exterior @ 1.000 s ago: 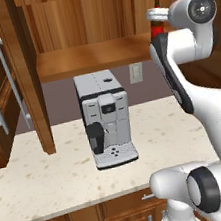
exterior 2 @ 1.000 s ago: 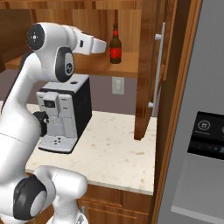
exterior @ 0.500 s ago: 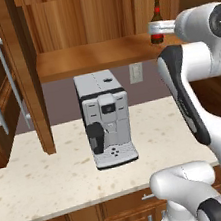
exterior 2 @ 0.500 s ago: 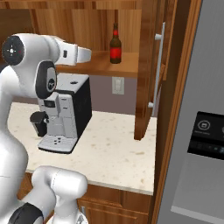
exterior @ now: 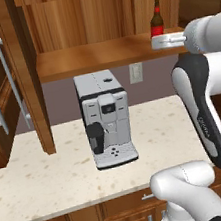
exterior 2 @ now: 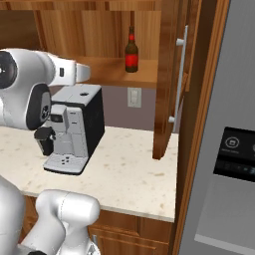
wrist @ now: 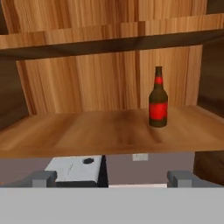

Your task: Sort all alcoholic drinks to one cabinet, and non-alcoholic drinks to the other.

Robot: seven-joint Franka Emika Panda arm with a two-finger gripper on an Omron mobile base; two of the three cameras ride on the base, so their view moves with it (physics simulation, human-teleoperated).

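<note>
Wood grain runs across the hand view, so I start from the left fingertip (wrist: 43,178) and read rightwards. The gripper (wrist: 112,178) is spread wide, released, with nothing between its tips. Both tips sit below the front lip of the shelf (wrist: 78,131), pointing into the open cabinet. Left of the fingers the shelf board is bare. Straight ahead of the midline I see only bare board and the back panel.

The bottle (wrist: 158,103) is the one task thing I can see. It is dark brown glass with a slim neck and a red label, and I take it for a beer. It stands upright on the shelf, ahead of the fingers and right of their midline, closer to the right tip's line than to the left's. It is also deeper in and higher than the tips. Its long axis is vertical, so it stands square to the level line between the two tips.

From the left base view the bottle (exterior: 156,20) shows just past the hand, near the shelf's right end. The coffee machine (exterior: 106,118) sits on the counter (exterior: 43,184) below and to the left, well apart from the fingers.

My judgement is that any approach to this bottle means shifting right, rising a little and then pushing forward. A straight push from here would pass to its left. There is only one arm, so which is nearer is no question.
</note>
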